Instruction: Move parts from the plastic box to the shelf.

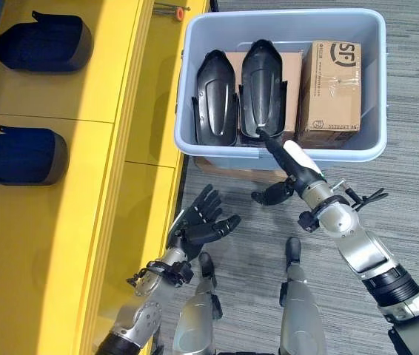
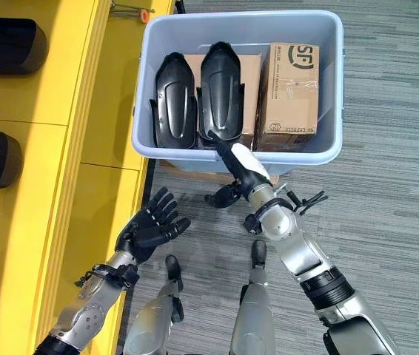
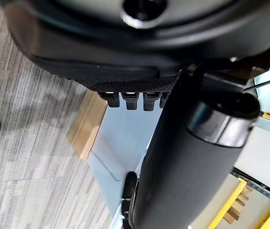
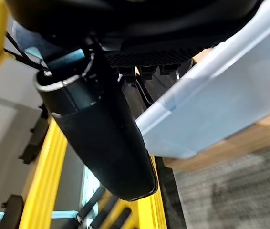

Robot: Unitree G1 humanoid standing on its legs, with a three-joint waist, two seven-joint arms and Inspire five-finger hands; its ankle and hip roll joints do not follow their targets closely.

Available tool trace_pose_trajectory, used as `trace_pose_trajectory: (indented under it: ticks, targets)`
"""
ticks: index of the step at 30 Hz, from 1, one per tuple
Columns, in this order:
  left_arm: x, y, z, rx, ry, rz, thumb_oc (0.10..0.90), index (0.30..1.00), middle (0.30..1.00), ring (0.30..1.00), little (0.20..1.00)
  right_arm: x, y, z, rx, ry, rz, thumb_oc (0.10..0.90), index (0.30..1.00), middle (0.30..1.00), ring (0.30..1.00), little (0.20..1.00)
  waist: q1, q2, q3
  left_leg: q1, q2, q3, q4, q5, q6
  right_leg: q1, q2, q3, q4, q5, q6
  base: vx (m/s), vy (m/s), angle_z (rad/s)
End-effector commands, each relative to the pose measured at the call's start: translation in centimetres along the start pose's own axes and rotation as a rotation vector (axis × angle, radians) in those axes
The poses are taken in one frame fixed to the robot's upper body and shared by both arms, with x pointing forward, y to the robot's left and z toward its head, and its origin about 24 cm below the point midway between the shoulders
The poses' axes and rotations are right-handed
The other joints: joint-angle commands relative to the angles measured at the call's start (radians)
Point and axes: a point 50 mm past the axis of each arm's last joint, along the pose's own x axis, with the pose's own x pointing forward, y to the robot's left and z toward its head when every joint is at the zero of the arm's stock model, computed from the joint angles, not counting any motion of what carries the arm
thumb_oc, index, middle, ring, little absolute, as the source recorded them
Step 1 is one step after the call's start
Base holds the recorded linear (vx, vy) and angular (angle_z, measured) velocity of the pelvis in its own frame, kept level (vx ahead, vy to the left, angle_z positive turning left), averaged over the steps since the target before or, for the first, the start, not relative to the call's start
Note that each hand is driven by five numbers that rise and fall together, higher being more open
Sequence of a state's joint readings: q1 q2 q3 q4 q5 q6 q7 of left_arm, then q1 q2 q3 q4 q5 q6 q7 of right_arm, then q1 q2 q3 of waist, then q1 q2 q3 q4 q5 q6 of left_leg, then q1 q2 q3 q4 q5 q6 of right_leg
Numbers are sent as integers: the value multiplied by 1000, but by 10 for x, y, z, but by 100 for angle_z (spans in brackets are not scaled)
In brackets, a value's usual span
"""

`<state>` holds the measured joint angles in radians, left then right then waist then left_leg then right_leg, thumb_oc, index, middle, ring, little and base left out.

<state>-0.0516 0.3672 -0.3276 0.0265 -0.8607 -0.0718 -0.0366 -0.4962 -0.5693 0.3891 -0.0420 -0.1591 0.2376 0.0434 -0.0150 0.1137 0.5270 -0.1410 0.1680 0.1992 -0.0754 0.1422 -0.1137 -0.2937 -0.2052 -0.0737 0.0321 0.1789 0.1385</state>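
Note:
A blue-grey plastic box (image 1: 195,140) holds two black shell-shaped parts standing side by side, one on the left (image 1: 215,96) and one on the right (image 1: 263,85). My right hand (image 1: 298,168) is at the box's front wall. Its fingers reach over the rim, and the tips touch the lower end of the right part. Its thumb hangs outside the wall, and the hand holds nothing. My left hand (image 1: 203,220) hovers open, fingers spread, over the floor between the box and the yellow shelf (image 1: 106,96). Two dark parts (image 1: 41,41) (image 1: 17,155) lie on the shelf.
Two cardboard cartons (image 1: 331,85) (image 1: 291,74) fill the box's right side and back. The box rests on a wooden base (image 1: 232,171) on grey carpet. A yellow divider splits the shelf into bays, and small tools (image 1: 169,9) lie at its far edge.

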Motion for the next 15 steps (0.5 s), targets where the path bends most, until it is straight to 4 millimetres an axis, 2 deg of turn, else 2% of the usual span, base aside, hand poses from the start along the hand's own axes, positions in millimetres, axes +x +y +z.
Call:
trace_pose_trajectory:
  ticks: [1, 7, 11, 13, 14, 15]
  targets:
    - [-1, -23, 44, 9, -226, -119, 900, 1000, 1000, 1000, 1000, 10, -36, 77, -105, -340, -179, 900, 1000, 1000, 1000, 1000, 24, -38, -21, -26, 10, -42, 54, -68, 31, -2, -28, -45, 140, -151, -4, -65, -29, 3]
    - [0, -27, 45, 24, -216, -139, 900, 1000, 1000, 1000, 1000, 9, -47, 100, -288, -431, -275, 900, 1000, 1000, 1000, 1000, 54, -34, -7, -84, -1, -56, 68, -59, 35, -45, -23, -63, 164, -160, -11, -43, -20, 5]
    - [0, -30, 43, 25, -203, -155, 900, 1000, 1000, 1000, 1000, 10, -52, 108, -301, -458, -287, 900, 1000, 1000, 1000, 1000, 68, -31, -7, -105, -4, -63, 73, -55, 38, -60, -22, -69, 175, -165, -14, 1, -3, 1]
    - [0, -31, 41, 9, -184, -171, 900, 1000, 1000, 1000, 1000, 9, -53, 114, -193, -515, -273, 900, 1000, 1000, 1000, 1000, 74, -29, -7, -108, -5, -64, 72, -52, 38, -61, -20, -71, 175, -166, -16, 18, -7, 6]
    - [0, -32, 39, -34, -163, -172, 900, 1000, 1000, 1000, 1000, 8, -59, 120, -57, -548, -282, 900, 1000, 1000, 1000, 1000, 78, -27, -7, -110, -6, -67, 71, -48, 37, -61, -19, -73, 179, -169, -19, 27, -7, 4]
    - [0, -32, 39, -37, -167, -163, 900, 1000, 1000, 1000, 1000, 7, -61, 124, -7, -577, -293, 900, 1000, 1000, 1000, 1000, 80, -26, -7, -109, -7, -68, 70, -47, 37, -60, -20, -73, 178, -169, -19, 39, -18, 1]
